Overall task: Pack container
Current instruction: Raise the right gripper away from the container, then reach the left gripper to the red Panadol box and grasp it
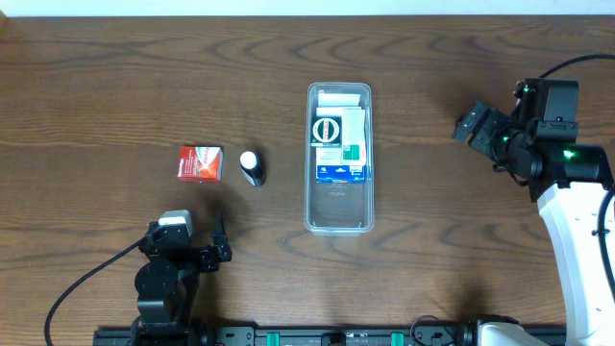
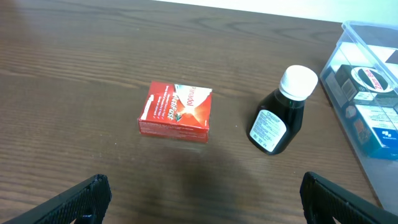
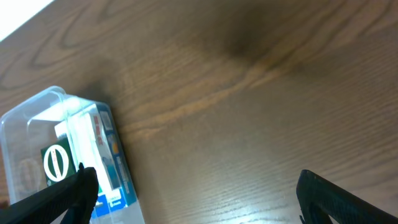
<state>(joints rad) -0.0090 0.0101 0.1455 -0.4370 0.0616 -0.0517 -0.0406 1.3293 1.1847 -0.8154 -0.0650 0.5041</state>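
Note:
The clear plastic container (image 1: 338, 207) lies lengthwise at the table's middle, with several small boxes packed in its far half. It also shows in the left wrist view (image 2: 373, 168) and the right wrist view (image 3: 37, 118). A red box (image 1: 200, 163) (image 2: 175, 110) and a dark bottle with a white cap (image 1: 252, 168) (image 2: 280, 119) stand on the table to its left. My left gripper (image 1: 207, 252) (image 2: 202, 196) is open and empty, near the front edge, short of the red box. My right gripper (image 1: 488, 142) (image 3: 196, 190) is open and empty, to the right of the container.
The table is dark wood (image 1: 125, 86). A pale wall strip runs along its far edge (image 1: 307, 6). The right arm's white link (image 1: 577, 231) stands at the right side.

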